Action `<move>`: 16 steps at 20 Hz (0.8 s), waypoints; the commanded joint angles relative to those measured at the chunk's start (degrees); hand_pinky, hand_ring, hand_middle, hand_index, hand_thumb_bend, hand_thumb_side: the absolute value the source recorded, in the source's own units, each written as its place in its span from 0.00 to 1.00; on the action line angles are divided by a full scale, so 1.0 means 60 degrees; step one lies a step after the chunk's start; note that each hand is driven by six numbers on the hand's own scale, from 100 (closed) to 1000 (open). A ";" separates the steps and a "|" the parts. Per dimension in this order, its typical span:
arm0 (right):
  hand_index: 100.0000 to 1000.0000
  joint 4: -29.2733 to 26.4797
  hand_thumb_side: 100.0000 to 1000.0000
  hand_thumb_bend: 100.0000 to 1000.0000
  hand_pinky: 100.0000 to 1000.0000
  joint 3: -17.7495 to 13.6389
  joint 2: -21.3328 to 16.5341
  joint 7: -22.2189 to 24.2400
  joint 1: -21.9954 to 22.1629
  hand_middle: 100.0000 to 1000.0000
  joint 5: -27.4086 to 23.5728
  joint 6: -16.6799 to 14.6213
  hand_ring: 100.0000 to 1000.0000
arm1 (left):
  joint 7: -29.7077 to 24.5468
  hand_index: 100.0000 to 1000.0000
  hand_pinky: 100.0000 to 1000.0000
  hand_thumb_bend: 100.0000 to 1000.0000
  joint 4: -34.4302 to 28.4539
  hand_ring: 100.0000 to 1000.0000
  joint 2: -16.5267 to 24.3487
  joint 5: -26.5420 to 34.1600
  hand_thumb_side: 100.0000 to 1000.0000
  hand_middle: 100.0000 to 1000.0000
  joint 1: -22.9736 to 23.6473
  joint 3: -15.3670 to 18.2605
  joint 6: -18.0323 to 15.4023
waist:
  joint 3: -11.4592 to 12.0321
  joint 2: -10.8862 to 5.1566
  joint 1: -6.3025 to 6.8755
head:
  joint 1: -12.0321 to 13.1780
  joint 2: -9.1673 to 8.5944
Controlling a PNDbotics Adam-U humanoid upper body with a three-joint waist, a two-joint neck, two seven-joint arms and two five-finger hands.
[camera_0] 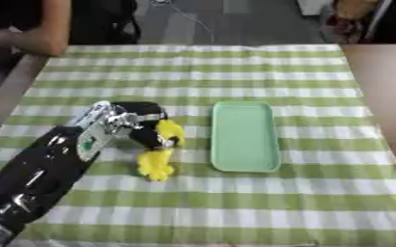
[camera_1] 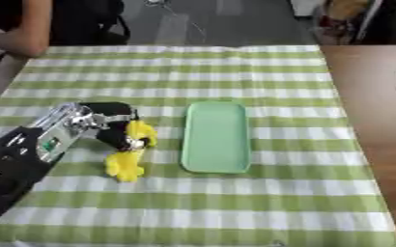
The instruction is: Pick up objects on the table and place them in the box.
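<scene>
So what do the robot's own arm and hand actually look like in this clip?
The left arm shows: a bulky, glossy black forearm shell with light reflections. The wrist section is silver metal with a small green patch. The left hand is black with a few silver bits. Dark shapes at the right eye view's right edge are the right hand's fingers.

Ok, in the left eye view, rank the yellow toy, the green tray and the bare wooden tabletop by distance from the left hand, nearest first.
1. Yellow toy: at the left hand, its fingers curled round it.
2. Green tray: just right of the toy.
3. Bare wooden tabletop: far right, beyond the cloth.
</scene>
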 commanded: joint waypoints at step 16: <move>0.88 -0.0181 0.77 0.00 0.66 -0.0065 -0.0133 -0.0017 -0.0116 0.76 -0.0016 0.0008 0.73 | 0.0167 0.26 0.00 0.00 -0.0196 0.00 0.0112 0.0107 0.57 0.01 -0.0297 0.0169 0.0189 | 0.0006 -0.0101 -0.0013 | 0.0046 -0.0008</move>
